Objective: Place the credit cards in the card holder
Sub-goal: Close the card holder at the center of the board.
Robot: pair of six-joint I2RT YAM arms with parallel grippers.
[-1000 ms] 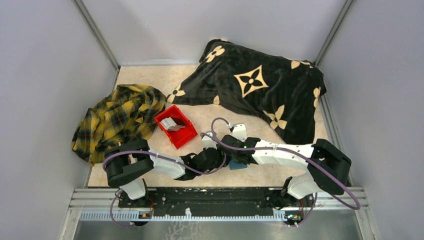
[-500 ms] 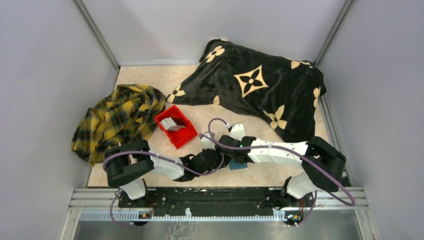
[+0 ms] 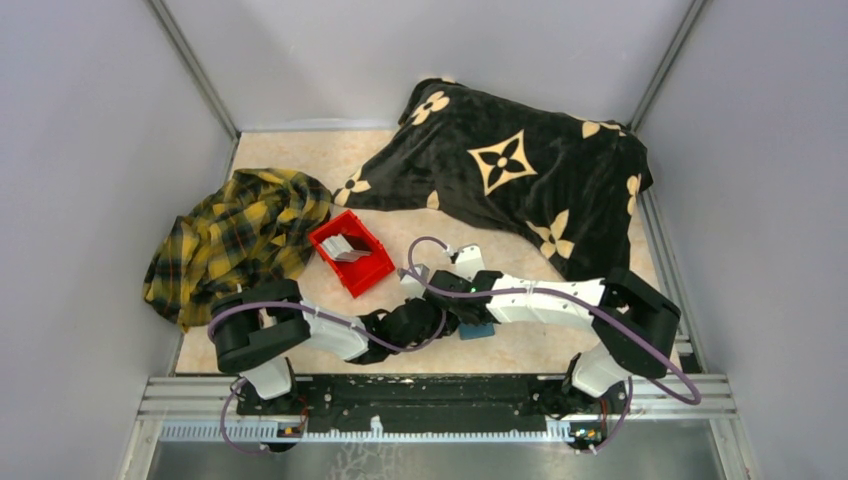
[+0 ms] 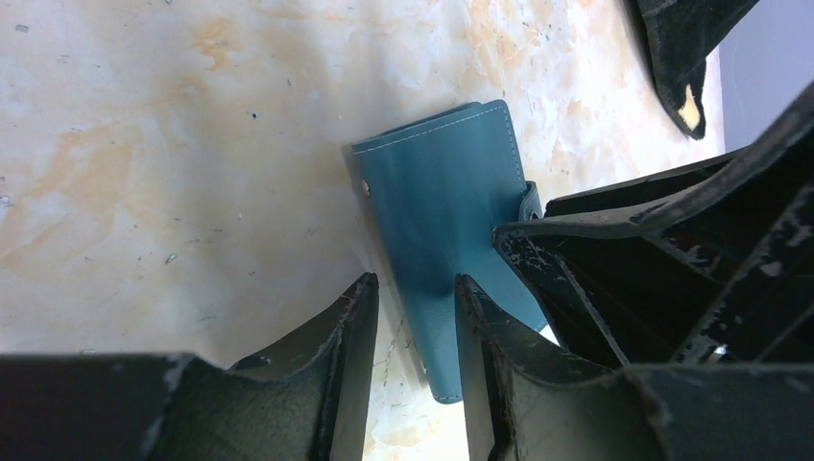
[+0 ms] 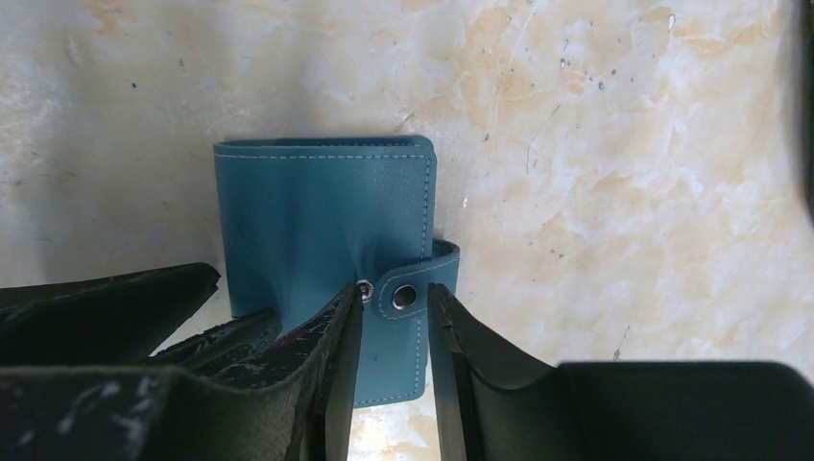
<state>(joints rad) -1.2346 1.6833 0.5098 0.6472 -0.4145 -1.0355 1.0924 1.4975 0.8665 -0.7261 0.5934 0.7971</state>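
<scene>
My right arm has just shifted slightly leftward, and both hands still crowd over the card holder (image 5: pixel 322 216). It lies flat near the front edge, between my two wrists, and hasn't budged in that time. It's still folded shut, with the strap (image 5: pixel 408 296) unsnapped.

My right hand (image 5: pixel 394 293) has its fingers set either side of that strap. They're parted, but I can't tell whether they're actually nipping the tab or only bracketing it.

My left hand (image 4: pixel 415 288) is half-spread and unchanged, straddling the holder's long edge. One fingertip is off the leather and the other is over it, with nothing pinched between them.

The credit cards (image 3: pixel 345 247) sit untouched in the red bin (image 3: pixel 372 283), well apart from all this, up and to my left.

So I'd say the shift only closes me in on the clasp. I'm still at the opening step and no slot is showing yet. Until the cover folds back, no card can go in.
</scene>
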